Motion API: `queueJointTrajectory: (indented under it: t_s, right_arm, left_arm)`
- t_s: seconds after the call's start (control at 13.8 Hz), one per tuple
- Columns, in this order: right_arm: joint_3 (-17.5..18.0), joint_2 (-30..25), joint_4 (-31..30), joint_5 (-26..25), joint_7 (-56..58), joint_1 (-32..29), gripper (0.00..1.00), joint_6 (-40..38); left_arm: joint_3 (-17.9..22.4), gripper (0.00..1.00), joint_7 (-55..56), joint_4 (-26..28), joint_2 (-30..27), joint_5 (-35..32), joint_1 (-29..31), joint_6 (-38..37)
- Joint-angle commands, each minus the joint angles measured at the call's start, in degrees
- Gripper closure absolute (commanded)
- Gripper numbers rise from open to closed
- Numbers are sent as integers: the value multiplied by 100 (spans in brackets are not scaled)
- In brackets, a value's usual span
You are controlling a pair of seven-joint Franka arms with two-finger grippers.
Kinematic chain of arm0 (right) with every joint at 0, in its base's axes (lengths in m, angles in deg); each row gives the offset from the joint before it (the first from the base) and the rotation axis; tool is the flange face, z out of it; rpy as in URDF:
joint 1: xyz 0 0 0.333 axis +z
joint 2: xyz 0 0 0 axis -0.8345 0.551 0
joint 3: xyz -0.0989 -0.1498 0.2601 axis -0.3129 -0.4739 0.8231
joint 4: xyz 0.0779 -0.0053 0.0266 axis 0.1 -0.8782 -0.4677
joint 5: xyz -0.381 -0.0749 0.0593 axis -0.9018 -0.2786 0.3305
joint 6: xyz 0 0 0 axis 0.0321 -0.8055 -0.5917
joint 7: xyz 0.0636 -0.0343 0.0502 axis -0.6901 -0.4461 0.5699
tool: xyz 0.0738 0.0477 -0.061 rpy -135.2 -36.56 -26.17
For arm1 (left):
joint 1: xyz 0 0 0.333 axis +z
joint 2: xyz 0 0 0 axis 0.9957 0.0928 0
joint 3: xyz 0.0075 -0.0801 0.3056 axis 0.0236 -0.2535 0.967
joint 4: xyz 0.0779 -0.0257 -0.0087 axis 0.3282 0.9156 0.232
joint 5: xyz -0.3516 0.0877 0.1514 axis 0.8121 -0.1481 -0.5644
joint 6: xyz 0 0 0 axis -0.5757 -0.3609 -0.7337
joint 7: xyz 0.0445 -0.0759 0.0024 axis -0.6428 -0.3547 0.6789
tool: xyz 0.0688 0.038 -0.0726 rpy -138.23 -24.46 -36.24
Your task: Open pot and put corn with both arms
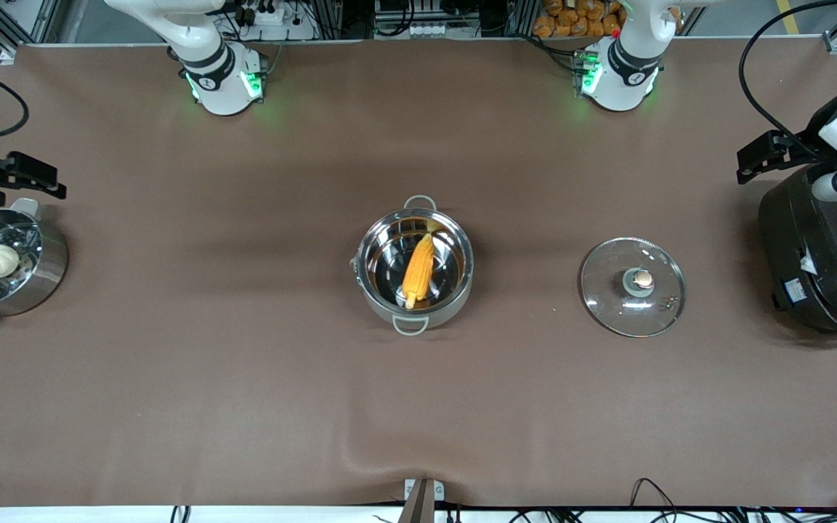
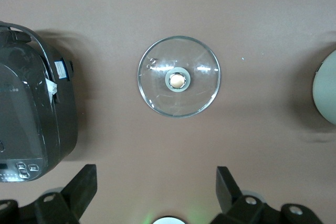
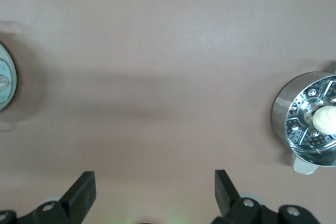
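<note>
Two arms, both pulled back to the frame edges with nothing held: the left gripper [image 2: 153, 192] hangs wide open at the right edge of the front view, above the table near the black cooker [image 1: 825, 261], and the right gripper [image 3: 152, 195] is spread wide too, up at the left edge by the steel pot with a bun [image 1: 4, 269]. Dead centre sits the pot [image 1: 415, 267], lid off, with the corn [image 1: 418, 270] lying inside it. Its glass lid [image 1: 633, 287] rests flat on the table, center-right of the frame.
</note>
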Motion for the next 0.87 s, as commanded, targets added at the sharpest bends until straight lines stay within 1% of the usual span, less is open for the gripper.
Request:
queueJointTrajectory:
  t_s: [0.0,0.15,0.44,0.8]
  right_arm:
    - [131,-7,209,-102,-354,-106,0,-199]
    - [228,-16,288,-102,-540,-114,0,-278]
    - [228,-69,288,-128,-558,-44,0,-261]
    - [202,-77,288,-128,-541,-70,0,-287]
  left_arm:
    - [15,0,-70,9,-29,97,5,-22]
    - [15,0,-70,9,-20,105,13,-4]
    - [15,0,-78,27,-29,105,13,-4]
    - [15,0,71,97,-38,228,-4,180]
